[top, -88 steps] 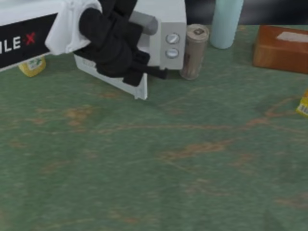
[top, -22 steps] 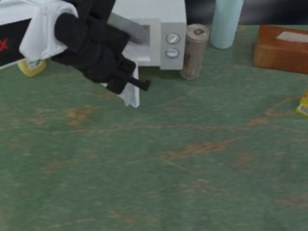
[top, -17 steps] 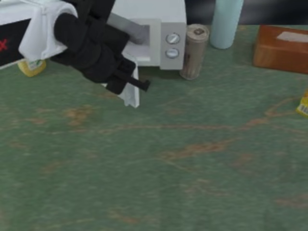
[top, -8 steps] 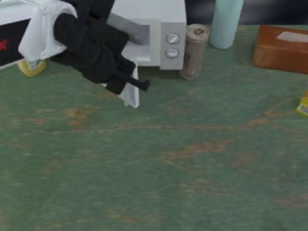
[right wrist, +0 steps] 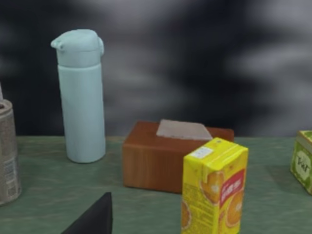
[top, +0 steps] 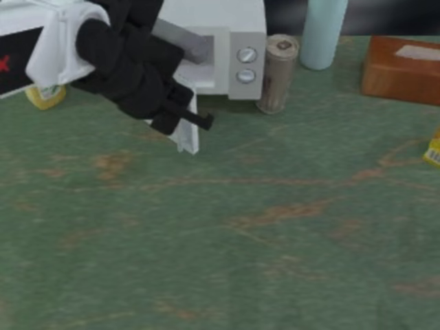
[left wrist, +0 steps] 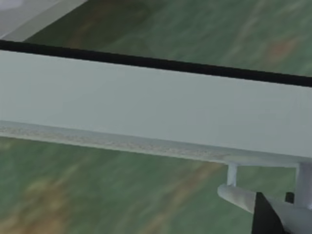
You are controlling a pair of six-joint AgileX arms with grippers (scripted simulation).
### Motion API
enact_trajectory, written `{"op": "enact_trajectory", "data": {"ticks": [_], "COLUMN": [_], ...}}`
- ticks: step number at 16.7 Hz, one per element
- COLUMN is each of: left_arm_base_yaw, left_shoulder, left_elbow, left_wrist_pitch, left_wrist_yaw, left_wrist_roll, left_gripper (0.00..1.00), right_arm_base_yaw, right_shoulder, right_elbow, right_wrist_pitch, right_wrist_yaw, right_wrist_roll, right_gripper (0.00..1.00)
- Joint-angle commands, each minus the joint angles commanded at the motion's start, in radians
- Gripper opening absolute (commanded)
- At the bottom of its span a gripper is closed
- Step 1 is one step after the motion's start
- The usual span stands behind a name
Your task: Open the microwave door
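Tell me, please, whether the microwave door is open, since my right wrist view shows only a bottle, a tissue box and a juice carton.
Observer: Yes. In the top view the microwave door stands out from the microwave, and the grey cavity shows.
Operator: Which gripper is at it?
Observer: The left gripper, at the door's outer edge. The left wrist view shows the door's handle right by it.
Operator: Is my right arm near the microwave?
Observer: No, the right arm is nowhere in the top view.
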State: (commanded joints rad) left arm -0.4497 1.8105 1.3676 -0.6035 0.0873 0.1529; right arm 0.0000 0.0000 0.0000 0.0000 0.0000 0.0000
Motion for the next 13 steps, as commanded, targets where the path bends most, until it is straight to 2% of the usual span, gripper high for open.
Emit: {"op": "enact_trajectory", "data": {"ticks": [3,8,13], "left_arm_base_yaw": [-0.001,0.036,0.038], "left_shoulder": [-0.004,-0.034,-0.036], "left_elbow": [-0.008,-0.042,-0.043], "left_wrist_pitch": [0.000,-0.006,-0.006], "left_wrist_yaw": [0.015,0.056,0.059], "left_wrist_roll": [0.009,0.099,0.104], "left_gripper": [0.00,0.00,0.00], "right_arm_base_yaw": [0.000,0.000,0.000], "right_shoulder": [0.000,0.000,0.000], "right_elbow": [0.000,0.000,0.000], "right_wrist_pitch": [0.000,0.000,0.000], "right_wrist_yaw": [0.000,0.000,0.000], "right_wrist_roll": [0.000,0.000,0.000], "right_gripper": [1.00,1.00,1.00]}}
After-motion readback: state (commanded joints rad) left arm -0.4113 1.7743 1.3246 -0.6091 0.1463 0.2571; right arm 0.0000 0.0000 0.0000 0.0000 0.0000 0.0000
